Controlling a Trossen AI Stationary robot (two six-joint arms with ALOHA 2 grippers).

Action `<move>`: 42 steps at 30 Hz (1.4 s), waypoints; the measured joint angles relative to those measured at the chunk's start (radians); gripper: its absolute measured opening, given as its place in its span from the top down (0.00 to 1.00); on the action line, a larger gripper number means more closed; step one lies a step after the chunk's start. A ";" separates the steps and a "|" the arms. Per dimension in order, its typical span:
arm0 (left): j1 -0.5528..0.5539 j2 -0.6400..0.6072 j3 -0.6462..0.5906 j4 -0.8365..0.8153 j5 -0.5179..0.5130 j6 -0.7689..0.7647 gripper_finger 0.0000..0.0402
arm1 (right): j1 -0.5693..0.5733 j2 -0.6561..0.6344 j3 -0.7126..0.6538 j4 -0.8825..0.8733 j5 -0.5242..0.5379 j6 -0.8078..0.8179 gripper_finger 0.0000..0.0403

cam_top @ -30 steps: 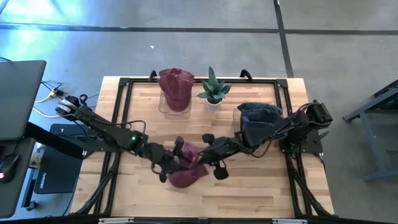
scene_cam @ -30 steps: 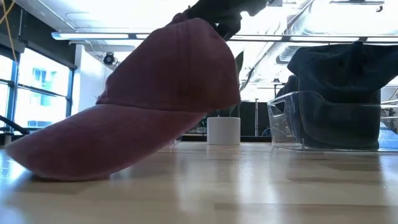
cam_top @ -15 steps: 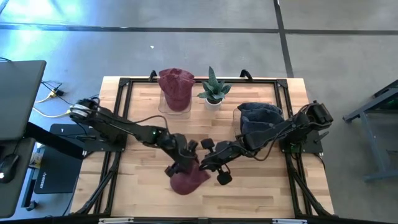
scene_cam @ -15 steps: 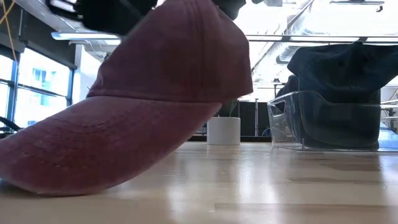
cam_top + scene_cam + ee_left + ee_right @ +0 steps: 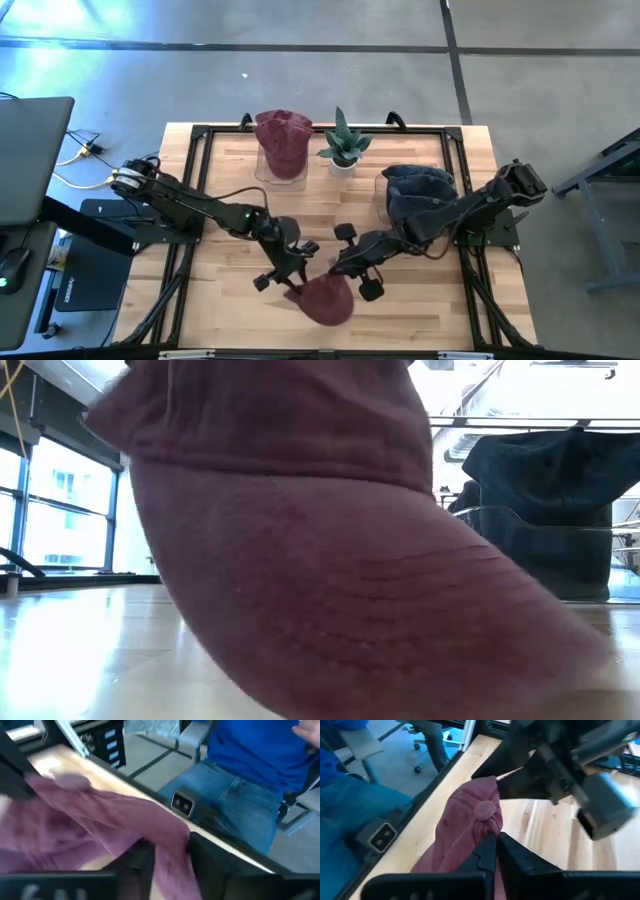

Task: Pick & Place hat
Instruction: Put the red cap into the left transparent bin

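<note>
A maroon cap point(image 5: 325, 298) sits near the table's near edge, between my two grippers. It fills the low view point(image 5: 300, 560) with its brim toward that camera. My left gripper point(image 5: 297, 272) is closing on the cap's left side and my right gripper point(image 5: 345, 272) is shut on its right side. The right wrist view shows the crown with its top button point(image 5: 484, 810). Whether the brim touches the table I cannot tell. My left gripper has a fold of the cap's cloth point(image 5: 165, 837) between its two parted fingers point(image 5: 142, 857), slanting down from the table's far left. The cloth runs slack across the view. Which part of the cap it is cannot be told. My right gripper pinches the crown cloth just below the top button point(image 5: 482, 827) between its two fingers point(image 5: 517, 857). It comes slanting down from the table's far right. The crown bunches up at the fingers.
A second maroon cap point(image 5: 283, 140) sits on a clear stand at the far side, beside a small potted plant point(image 5: 343, 145). A dark blue cap point(image 5: 415, 190) lies in a clear bin at the right. A person in blue point(image 5: 250, 780) sits beyond the near edge.
My right gripper has carried the cap toward the table's near edge and a little to the right, my left gripper closing in on it from the left. The cap has turned about, and its brim now points toward the near edge, close to the low camera.
</note>
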 joint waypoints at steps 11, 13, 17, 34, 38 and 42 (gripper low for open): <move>-0.001 0.002 0.023 -0.002 0.014 -0.004 0.98 | 0.015 0.000 -0.010 0.002 0.012 0.041 0.82; -0.001 0.002 0.023 -0.002 0.011 -0.003 0.98 | 0.013 0.000 -0.010 -0.001 -0.002 0.055 0.78; -0.001 0.002 0.023 -0.002 0.010 -0.003 0.99 | 0.012 -0.002 -0.010 -0.069 -0.012 0.061 0.67; -0.001 -0.018 0.023 -0.060 -0.055 -0.003 0.99 | -0.131 0.154 -0.011 0.009 -0.652 -0.004 0.32; 0.000 -0.029 0.024 -0.099 -0.083 -0.002 0.99 | -0.083 0.165 -0.011 0.023 -0.736 0.027 0.35; -0.015 -0.066 0.026 -0.105 -0.088 0.004 0.99 | -0.027 0.164 -0.011 0.074 -0.620 0.072 0.44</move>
